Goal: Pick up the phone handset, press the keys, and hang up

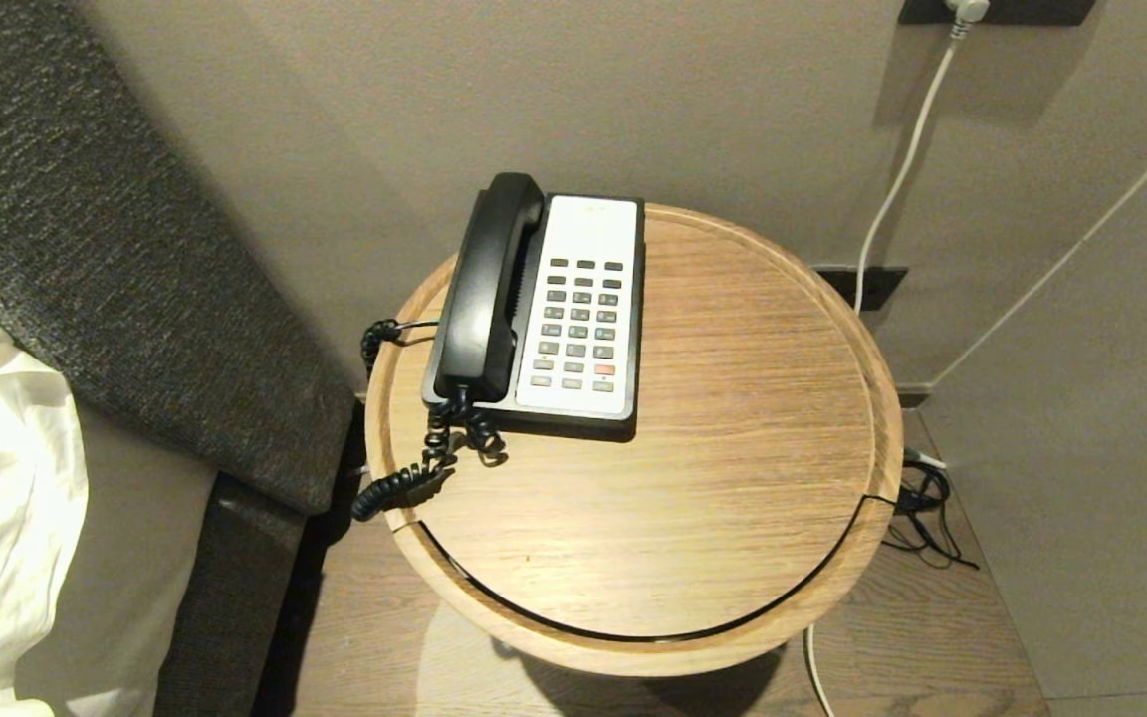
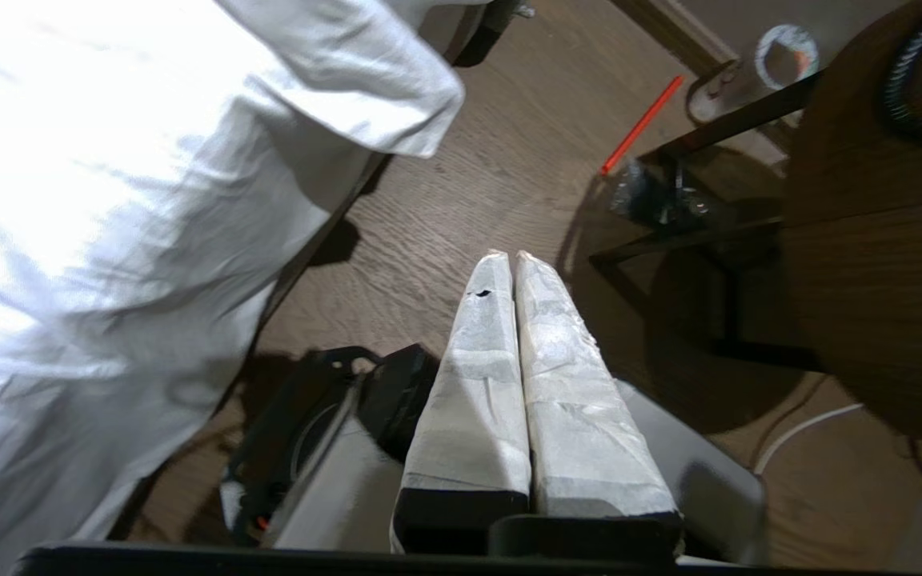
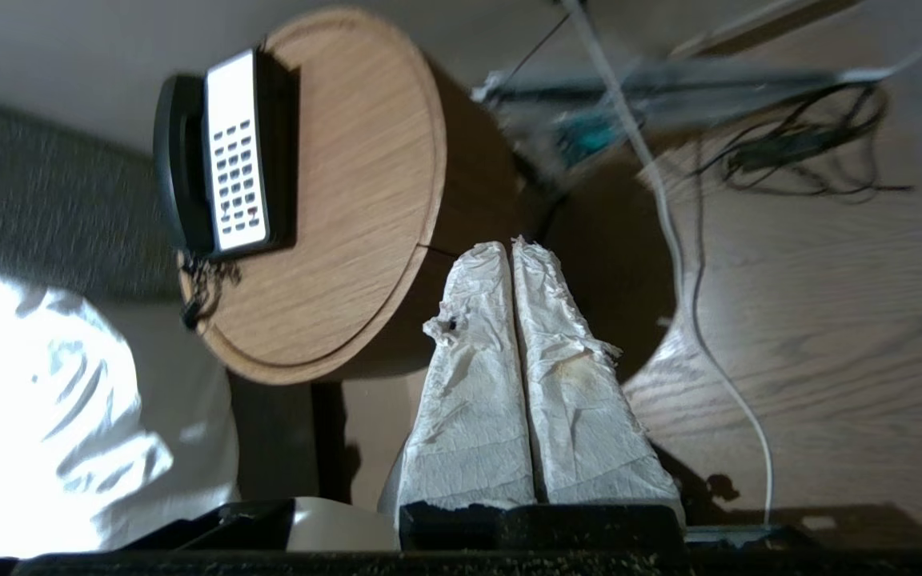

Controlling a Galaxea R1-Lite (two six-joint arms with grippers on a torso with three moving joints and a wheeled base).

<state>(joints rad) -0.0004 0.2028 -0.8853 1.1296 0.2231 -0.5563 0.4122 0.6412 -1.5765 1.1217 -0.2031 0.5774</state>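
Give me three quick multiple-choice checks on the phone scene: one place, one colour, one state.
1. The phone handset lies: A) on the base's cradle, left of the keys; B) on the floor; C) in a claw.
2. The odd-coloured key is: A) blue; B) red; C) green.
3. The left claw and right claw are: A) both open; B) both shut, empty; C) holding the cord.

A: the handset sits on the cradle beside the faceplate.
B: one red key among the grey ones.
B: taped fingers pressed together, nothing between them.

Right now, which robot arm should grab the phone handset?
Probably the left. The handset lies on the phone's left side, nearer that arm. Both the left gripper and right gripper are shut, away from the table.
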